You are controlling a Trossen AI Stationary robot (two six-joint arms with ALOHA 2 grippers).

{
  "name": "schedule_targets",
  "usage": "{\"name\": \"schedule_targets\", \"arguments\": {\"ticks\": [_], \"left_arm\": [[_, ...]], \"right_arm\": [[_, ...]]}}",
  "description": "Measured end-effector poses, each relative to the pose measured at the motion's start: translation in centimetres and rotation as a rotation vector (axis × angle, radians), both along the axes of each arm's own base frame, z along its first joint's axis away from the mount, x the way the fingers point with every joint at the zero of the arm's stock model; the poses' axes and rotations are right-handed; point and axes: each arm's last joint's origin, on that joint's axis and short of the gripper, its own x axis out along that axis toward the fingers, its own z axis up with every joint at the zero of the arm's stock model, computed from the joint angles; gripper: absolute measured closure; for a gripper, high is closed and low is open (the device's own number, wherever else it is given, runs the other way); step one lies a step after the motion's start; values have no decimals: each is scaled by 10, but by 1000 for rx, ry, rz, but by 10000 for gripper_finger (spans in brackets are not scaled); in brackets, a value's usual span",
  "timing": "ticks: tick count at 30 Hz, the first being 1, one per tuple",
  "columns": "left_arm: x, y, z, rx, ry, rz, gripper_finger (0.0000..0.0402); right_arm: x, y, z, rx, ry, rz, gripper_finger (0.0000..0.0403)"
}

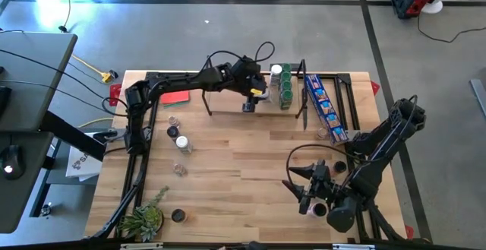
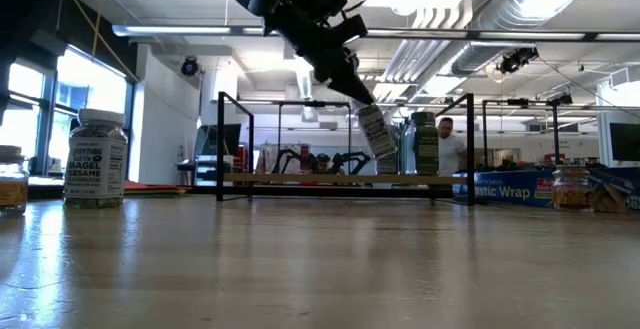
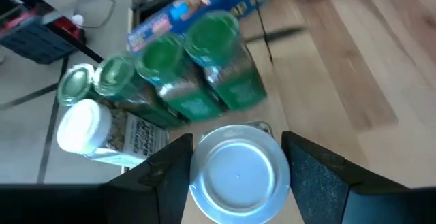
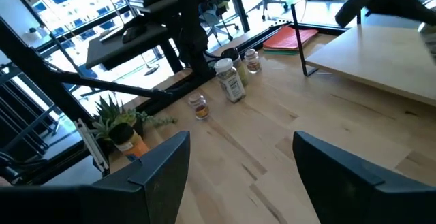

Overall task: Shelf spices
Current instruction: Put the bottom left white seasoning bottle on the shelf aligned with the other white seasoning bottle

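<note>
Silver-lidded and round, a small spice jar (image 3: 238,173) fills the foreground of the left wrist view, clamped between the two dark fingers (image 3: 320,176) of the left gripper (image 3: 238,183). In the low view this jar (image 2: 376,133) hangs tilted above the long light-wood shelf board (image 2: 330,179), its label facing out; whether its base touches the board cannot be told. The left gripper (image 1: 257,92) sits over the middle of the shelf (image 1: 228,106) at the table's far edge, with the dark left arm (image 1: 175,85) reaching in from the left.

Just beyond the held jar stands a tight row of green-lidded spice jars (image 3: 197,67) on the shelf, and beside them a white-capped jar (image 3: 85,125). From above, that cluster (image 1: 282,84) is right of the gripper, near a black wire upright (image 1: 303,90). A long blue printed box (image 1: 325,107) lies just right of it.

The right gripper (image 1: 313,193) waits high above the near right of the wooden tabletop (image 1: 243,174), its fingers (image 4: 153,173) spread wide with nothing between them.

Loose spice jars (image 1: 177,137) stand well apart from the shelf on the table's left side, one dark-lidded jar (image 1: 178,216) by a small green plant (image 1: 144,219). A flat red item (image 1: 176,97) lies near the shelf's left end. A person (image 2: 446,144) shows in the room behind.
</note>
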Motion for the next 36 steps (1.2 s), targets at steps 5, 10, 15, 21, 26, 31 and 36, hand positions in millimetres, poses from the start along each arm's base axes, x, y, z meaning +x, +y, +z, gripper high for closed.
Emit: {"name": "schedule_targets", "arguments": {"ticks": [5, 10, 15, 21, 26, 31, 36], "left_arm": [[4, 3, 7, 36, -80, 95, 197], [2, 4, 4, 31, -39, 121, 196], [0, 4, -3, 6, 9, 125, 196], [2, 6, -13, -17, 43, 140, 196], [4, 7, -19, -18, 53, 128, 194], [4, 7, -18, -37, 43, 93, 170], [5, 7, -16, -40, 18, 81, 146]], "right_arm": [[0, 0, 0, 1, 2, 2, 148], [1, 2, -4, -6, 11, 4, 148], [3, 4, -9, -9, 23, 7, 148], [4, 5, -10, -10, 26, 9, 148], [4, 5, -10, -4, 26, 12, 148], [4, 5, -10, -4, 26, 12, 148], [4, 5, -10, -3, 26, 12, 148]]}}
